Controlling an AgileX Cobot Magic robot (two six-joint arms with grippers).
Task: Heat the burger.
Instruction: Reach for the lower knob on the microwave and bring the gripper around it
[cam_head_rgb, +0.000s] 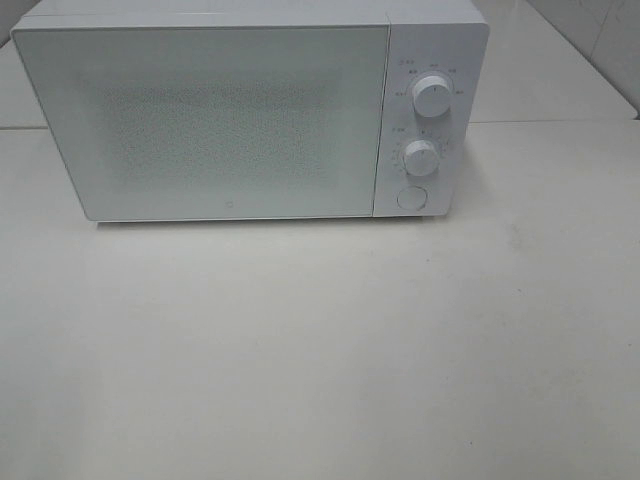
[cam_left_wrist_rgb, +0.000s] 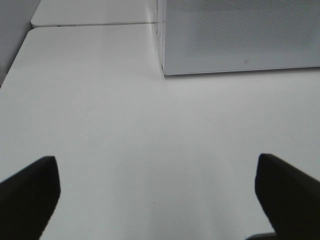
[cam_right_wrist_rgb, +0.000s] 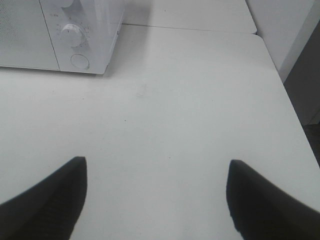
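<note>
Two-armed, hovering over white bench (cam_head_rgb: 320, 350), holding left jaws spread wide and empty, holding right jaws parted on nothing, facing microwave (cam_head_rgb: 200, 120) sitting door-shut at bench's rear, showing no burger anywhere, leaving its place impossible to tell.

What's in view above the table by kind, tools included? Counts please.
Microwave: 1
Knobs: 2, upper knob and lower knob
Round button: 1
Tools: 2, left tool and right tool, both open
Total: 6

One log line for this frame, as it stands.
white box microwave: door shut | burger: not visible | left gripper: open, empty | right gripper: open, empty
</note>
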